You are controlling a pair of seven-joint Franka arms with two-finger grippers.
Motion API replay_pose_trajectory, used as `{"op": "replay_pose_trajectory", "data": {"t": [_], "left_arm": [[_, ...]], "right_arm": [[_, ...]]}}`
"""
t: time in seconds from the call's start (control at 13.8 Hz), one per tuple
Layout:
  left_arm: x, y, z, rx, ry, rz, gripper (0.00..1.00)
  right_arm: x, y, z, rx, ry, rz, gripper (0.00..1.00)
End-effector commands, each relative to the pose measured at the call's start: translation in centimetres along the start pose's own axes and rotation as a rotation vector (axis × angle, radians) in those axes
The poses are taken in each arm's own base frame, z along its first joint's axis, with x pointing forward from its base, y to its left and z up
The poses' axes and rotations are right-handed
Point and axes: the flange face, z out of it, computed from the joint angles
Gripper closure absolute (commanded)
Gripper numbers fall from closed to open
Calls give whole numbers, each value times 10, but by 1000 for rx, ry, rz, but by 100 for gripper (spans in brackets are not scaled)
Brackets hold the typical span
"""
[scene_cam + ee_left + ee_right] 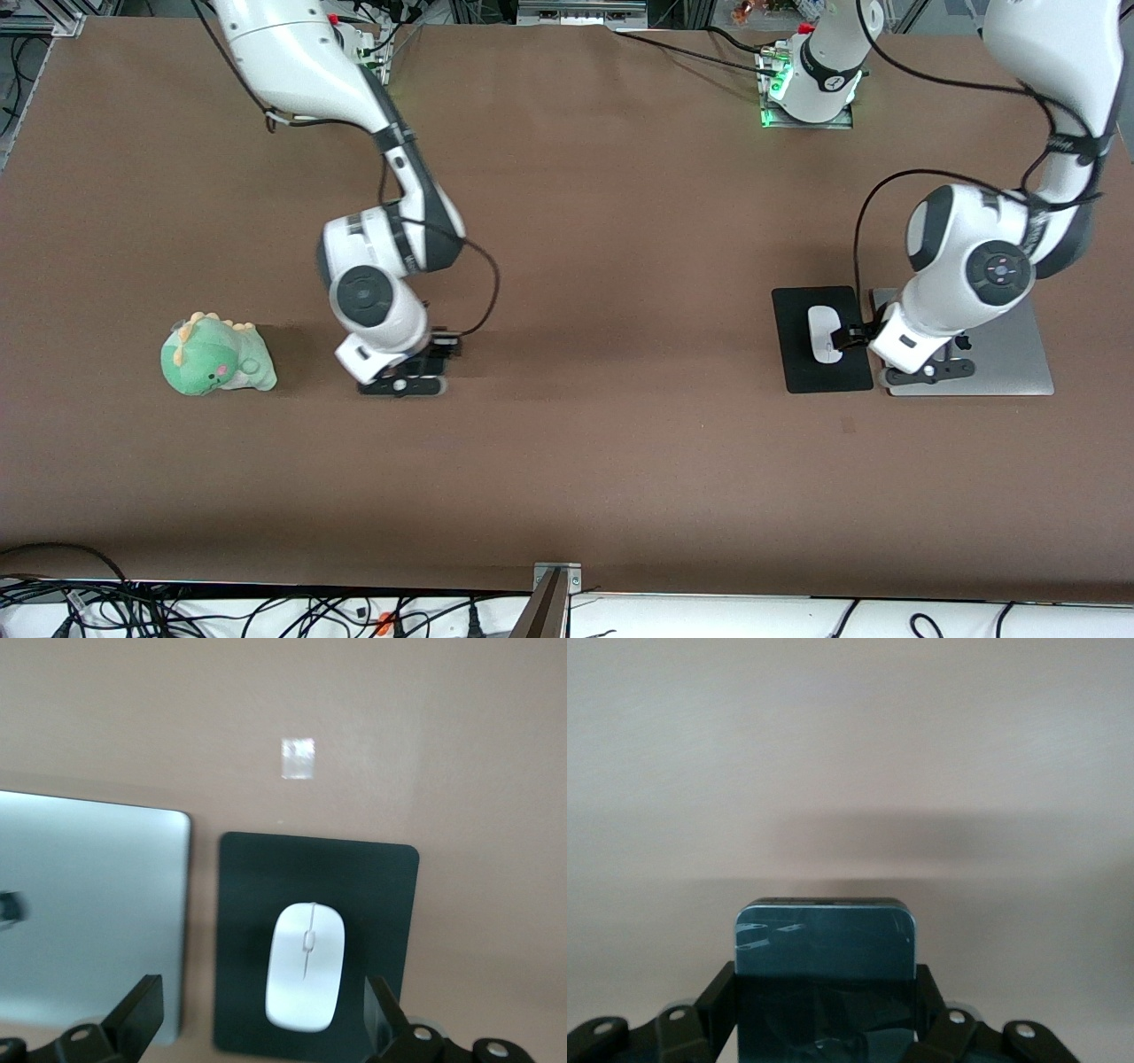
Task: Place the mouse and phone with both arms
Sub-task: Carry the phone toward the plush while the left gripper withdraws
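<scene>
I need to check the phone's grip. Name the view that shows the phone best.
The right wrist view: the phone fills its lower middle, clamped in the right gripper. In the front view the right arm hides it. The left wrist view misses it.

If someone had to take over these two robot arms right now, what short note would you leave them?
Left gripper: open, well above the small white oval mouse, which lies on the thin black mouse pad beside the closed silver laptop.
Right gripper: shut on the small black rounded phone, low over bare brown table, beside the green plush dinosaur.
Done: mouse placed.
Left: set the phone down, release it.
</scene>
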Motion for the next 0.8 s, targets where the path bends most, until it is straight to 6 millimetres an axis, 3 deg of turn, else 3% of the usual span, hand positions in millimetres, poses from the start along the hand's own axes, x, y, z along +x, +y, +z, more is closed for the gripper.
{"op": "replay_pose_trajectory", "data": {"t": [0.0,0.15,0.29,0.44,0.73], "left_arm": [[18,-9,-67,23,-6,-9,0],[24,-14,-103,26,5,-26,0],[26,-22,-138,31,4,-44,0],[23,-25,-170,34,-6,-53,0],[8,-32,-220,32,35,-66,0]], "right_arm": [[-15,55,1,47,43,2,87],[-28,81,28,50,133,4,87],[-34,121,52,35,181,-58,87],[-36,155,62,27,192,-86,87],[-34,167,75,70,216,-70,87]]}}
